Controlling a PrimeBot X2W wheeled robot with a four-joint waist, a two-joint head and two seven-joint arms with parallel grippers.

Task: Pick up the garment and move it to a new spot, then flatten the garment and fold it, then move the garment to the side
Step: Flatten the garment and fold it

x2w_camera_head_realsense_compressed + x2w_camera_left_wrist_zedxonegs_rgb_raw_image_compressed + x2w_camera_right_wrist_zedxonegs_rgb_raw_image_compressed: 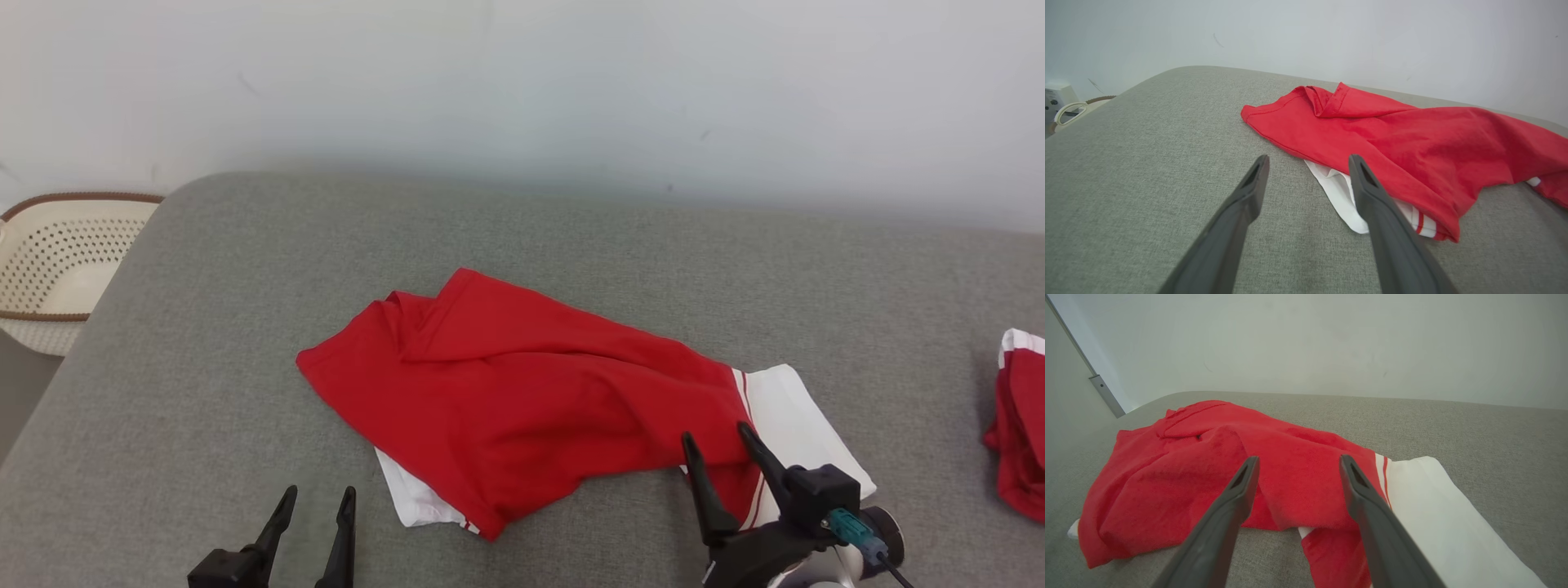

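Red garment (522,392) is lying crumpled mid-cushion (204,327). Left gripper (319,492) is hovering just short of its white hem and right gripper (717,433) over its striped end. Both are standing with fingers apart, holding nothing. Pick-up is likely beginning; next move is calling for a pinch on cloth.

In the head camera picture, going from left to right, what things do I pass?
white basket → left gripper → red and white garment → second red garment at the right edge
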